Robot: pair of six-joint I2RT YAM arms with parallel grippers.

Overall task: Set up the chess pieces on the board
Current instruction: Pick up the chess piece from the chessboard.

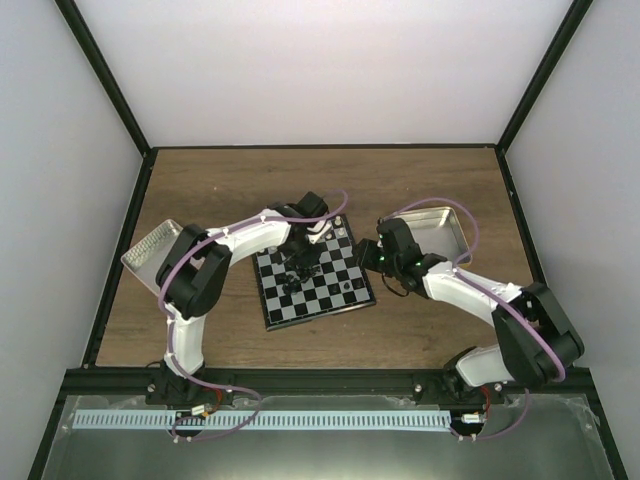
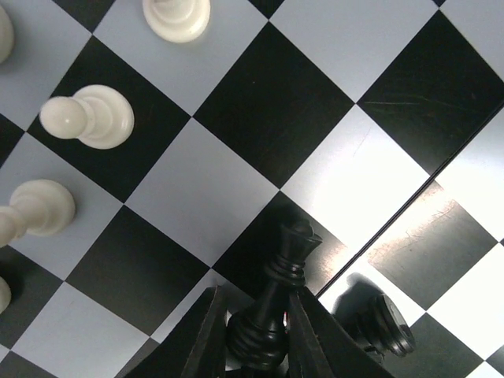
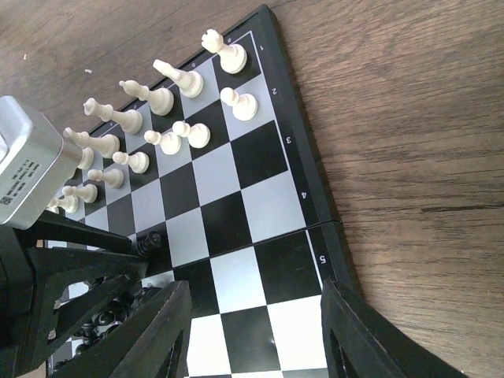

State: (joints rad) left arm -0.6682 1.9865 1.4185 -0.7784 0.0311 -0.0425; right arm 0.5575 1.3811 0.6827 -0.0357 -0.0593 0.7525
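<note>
left end effector — grips black piece; right end effector — spread wide

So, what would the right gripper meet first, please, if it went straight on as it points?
Most likely bare squares of the board by its numbered edge, just ahead of the open right gripper; depth is unclear.

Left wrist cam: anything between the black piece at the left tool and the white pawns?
Nothing but bare squares of the board between the black piece and the white pawns, per the left wrist view.
</note>
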